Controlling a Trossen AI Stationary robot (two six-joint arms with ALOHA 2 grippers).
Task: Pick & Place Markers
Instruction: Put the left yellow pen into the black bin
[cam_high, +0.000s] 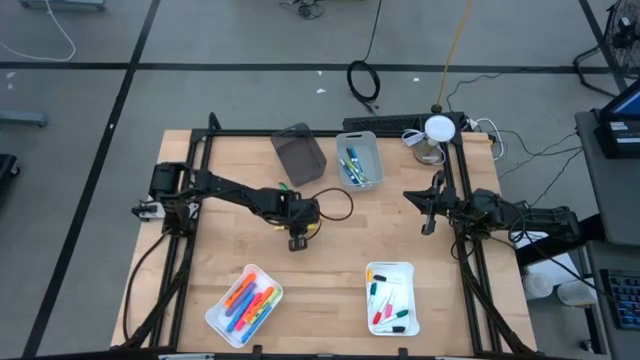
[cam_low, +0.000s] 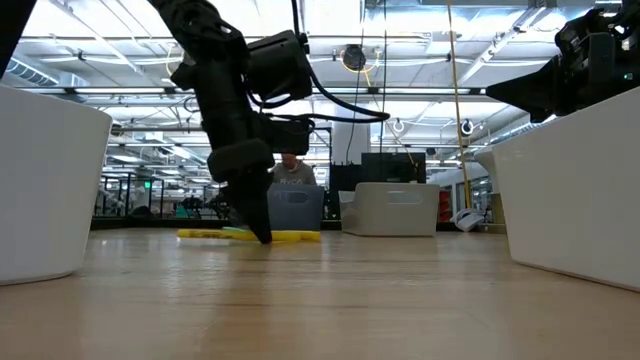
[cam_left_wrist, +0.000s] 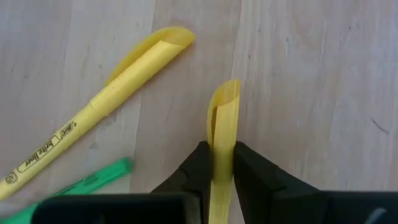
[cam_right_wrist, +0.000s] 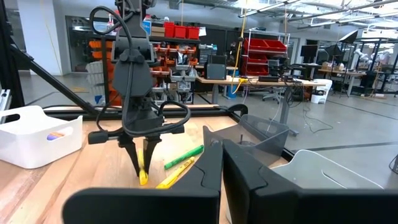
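Yellow marker (cam_left_wrist: 222, 134): pinched between the left claw (cam_left_wrist: 217, 163) fingers, lying on the wooden worktop (cam_high: 340, 240) mid-table.
Neighbours: second yellow marker (cam_left_wrist: 93, 106) and a green marker (cam_left_wrist: 87, 183) right beside it, apart from the claw.
Around: grey bin (cam_high: 299, 154) standing upright behind, white trays of markers (cam_high: 244, 304) near the front edge.
Right claw (cam_high: 428, 226): clenched empty, parked at the right side.

Left gripper (cam_left_wrist: 222, 163): matt black plastic fingers (cam_left_wrist: 194, 169), pinching a smooth yellow plastic marker (cam_left_wrist: 222, 124). Beside it, a second yellow plastic marker with printed label (cam_left_wrist: 93, 106) and a green plastic marker (cam_left_wrist: 93, 182), both satin. Pale wooden tabletop (cam_left_wrist: 311, 93) beneath: fine grain, matt, lightly scuffed.
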